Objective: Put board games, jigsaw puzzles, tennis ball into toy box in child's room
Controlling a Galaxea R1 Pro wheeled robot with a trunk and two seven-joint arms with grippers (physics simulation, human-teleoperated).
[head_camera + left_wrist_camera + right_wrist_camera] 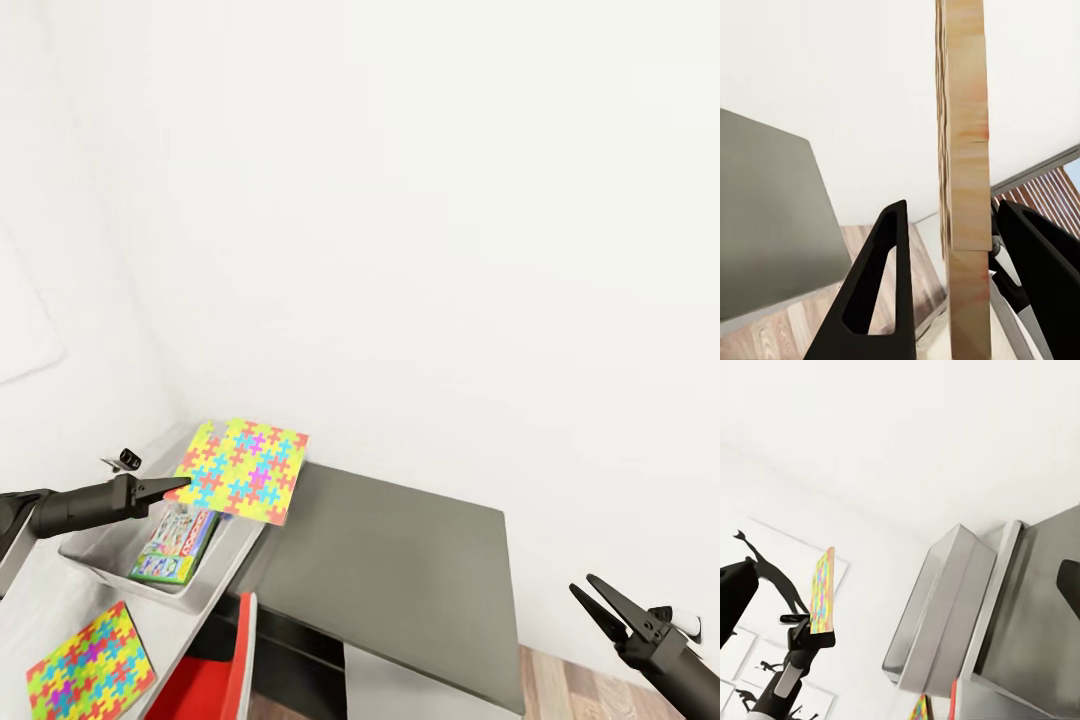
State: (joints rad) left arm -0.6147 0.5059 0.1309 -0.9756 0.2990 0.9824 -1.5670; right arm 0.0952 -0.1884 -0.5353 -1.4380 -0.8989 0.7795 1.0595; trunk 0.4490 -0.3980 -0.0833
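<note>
Monopoly box (pixel 176 545) in toy box (pixel 100 545) (left end effector (pixel 180 487) gripping jigsaw puzzle (pixel 243 470), right end effector (pixel 590 597) open)

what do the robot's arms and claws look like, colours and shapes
Both arms are matte black and tubular. The left claw and right claw each have two long, pointed, triangular black fingers with an elongated cutout. A small white part sits near the right wrist.
</note>
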